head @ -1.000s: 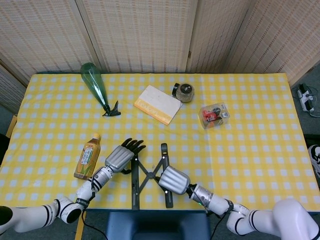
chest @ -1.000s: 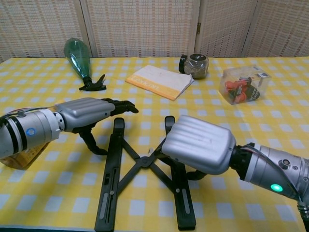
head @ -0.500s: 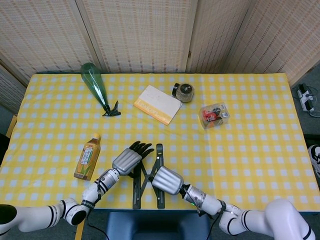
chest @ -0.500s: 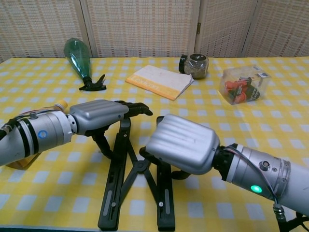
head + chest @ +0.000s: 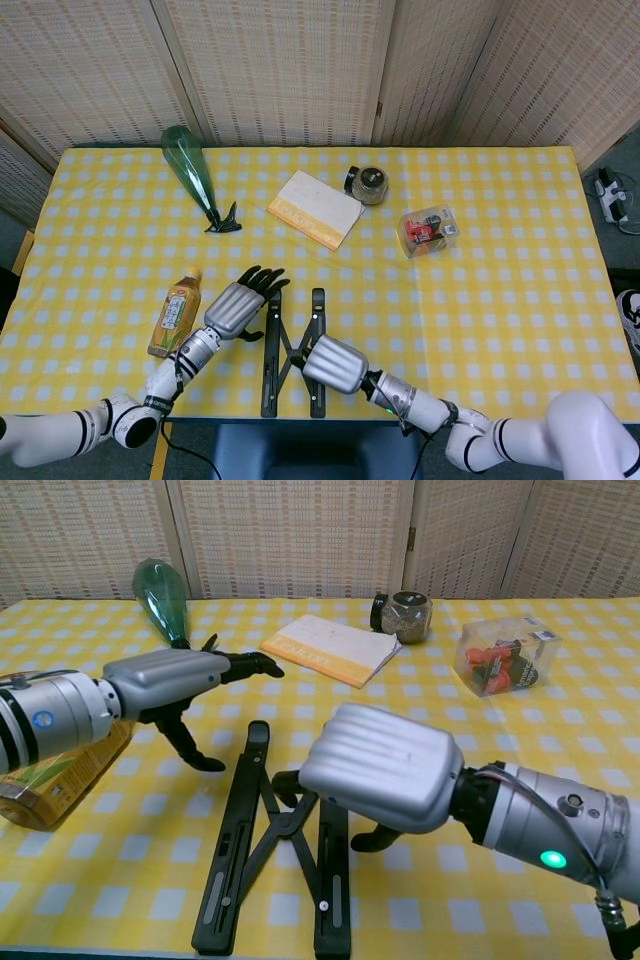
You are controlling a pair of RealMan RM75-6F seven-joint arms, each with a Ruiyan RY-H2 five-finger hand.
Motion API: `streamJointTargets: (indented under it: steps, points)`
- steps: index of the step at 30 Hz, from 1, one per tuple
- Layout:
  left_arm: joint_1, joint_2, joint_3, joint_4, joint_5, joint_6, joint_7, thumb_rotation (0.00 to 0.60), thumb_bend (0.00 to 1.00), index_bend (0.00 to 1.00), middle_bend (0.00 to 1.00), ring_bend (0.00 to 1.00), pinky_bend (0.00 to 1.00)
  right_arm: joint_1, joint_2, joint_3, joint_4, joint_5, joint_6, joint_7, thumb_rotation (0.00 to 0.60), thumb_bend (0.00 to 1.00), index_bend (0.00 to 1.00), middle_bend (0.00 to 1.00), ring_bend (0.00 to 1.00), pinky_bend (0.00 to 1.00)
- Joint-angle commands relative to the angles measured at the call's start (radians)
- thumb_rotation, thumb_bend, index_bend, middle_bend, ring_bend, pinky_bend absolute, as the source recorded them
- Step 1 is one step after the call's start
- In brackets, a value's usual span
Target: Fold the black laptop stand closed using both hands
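Lifting clear, the left hand [image 5: 165, 680] now hangs with fingers spread, holding nothing, while the right hand [image 5: 385, 765] rests over the black laptop stand [image 5: 290, 350] at the table's near edge, its grip hidden. Rails have narrowed but aren't together.

A table [image 5: 520, 330] in yellow check cloth carries a green bottle [image 5: 188, 168] upper left, notebook [image 5: 314, 208], jar [image 5: 369, 184], plastic box [image 5: 430, 230], tea bottle [image 5: 176, 314] and stand [image 5: 290, 352] lower centre.

Both hands [image 5: 236, 310] [image 5: 334, 364] flank the partly folded laptop stand [image 5: 290, 353].
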Motion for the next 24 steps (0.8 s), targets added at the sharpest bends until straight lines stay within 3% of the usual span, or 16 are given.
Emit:
streamJointTargets:
  steps: [1,3,6,9,16,24]
  points:
    - [0.015,0.035,-0.004,-0.026,-0.002,0.015,-0.021,0.6,0.21,0.0,0.0,0.0,0.0,0.081,0.131,0.023,-0.196,0.093,-0.214,-0.002,0.6,0.13,0.15,0.4,0.53,0.62]
    - [0.022,0.051,-0.001,-0.036,-0.001,0.02,-0.028,0.6,0.21,0.0,0.0,0.0,0.0,0.133,0.187,0.047,-0.275,0.164,-0.349,-0.028,0.6,0.13,0.03,0.24,0.37,0.41]
    - [0.029,0.067,0.006,-0.046,-0.002,0.021,-0.032,0.6,0.21,0.0,0.0,0.0,0.0,0.198,0.23,0.086,-0.331,0.281,-0.504,-0.102,0.6,0.13,0.0,0.05,0.17,0.19]
    - [0.034,0.074,0.009,-0.05,-0.005,0.022,-0.036,0.6,0.21,0.0,0.0,0.0,0.0,0.243,0.233,0.108,-0.342,0.37,-0.577,-0.184,0.6,0.13,0.0,0.0,0.05,0.06]
    - [0.047,0.082,0.015,-0.043,-0.008,0.024,-0.064,0.6,0.2,0.0,0.0,0.0,0.0,0.334,0.192,0.101,-0.328,0.55,-0.604,-0.355,0.6,0.13,0.0,0.0,0.0,0.0]
    - [0.054,0.086,0.018,-0.018,-0.014,0.014,-0.096,0.6,0.2,0.0,0.0,0.0,0.0,0.418,0.155,0.065,-0.32,0.69,-0.576,-0.42,0.6,0.13,0.0,0.0,0.0,0.0]
